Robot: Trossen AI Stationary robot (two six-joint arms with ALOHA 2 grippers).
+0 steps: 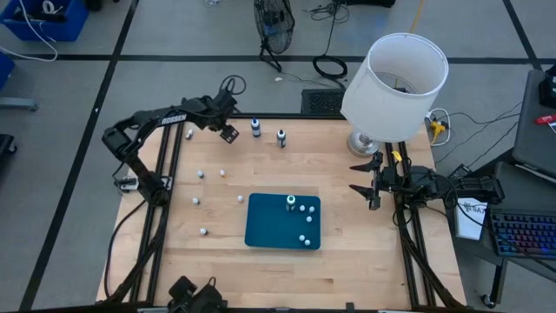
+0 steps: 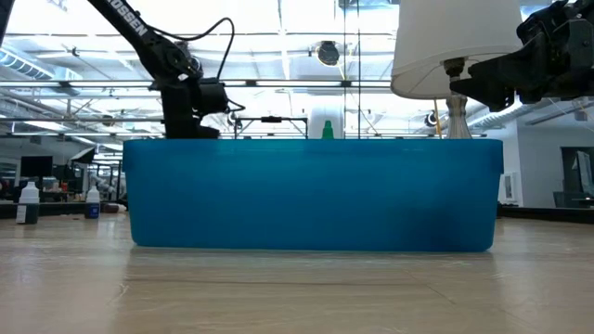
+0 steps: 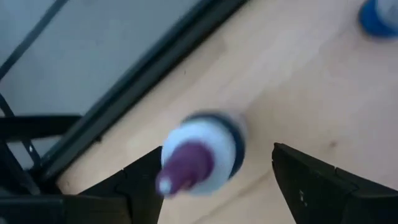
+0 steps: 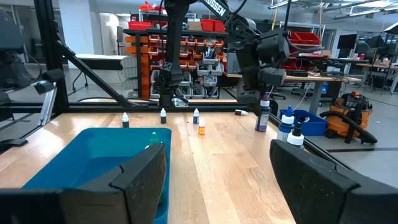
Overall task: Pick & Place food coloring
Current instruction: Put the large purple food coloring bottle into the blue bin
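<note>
With our left gripper spread loosely around a purple-tipped food coloring bottle at the table's eleven o'clock, we risk toppling it by brushing a finger, while our right gripper waits open at three o'clock.

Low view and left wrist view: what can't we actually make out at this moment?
- Low view: the blue bin's wall fills the middle and hides its contents and the table behind it.
- Left wrist view: the purple-tipped bottle between the open left pincer is blurred; no label readable, contact unclear.
- High view: small bottles on the table are too small to tell colours.
- High view: the lamp shade hides the table beneath it.
</note>
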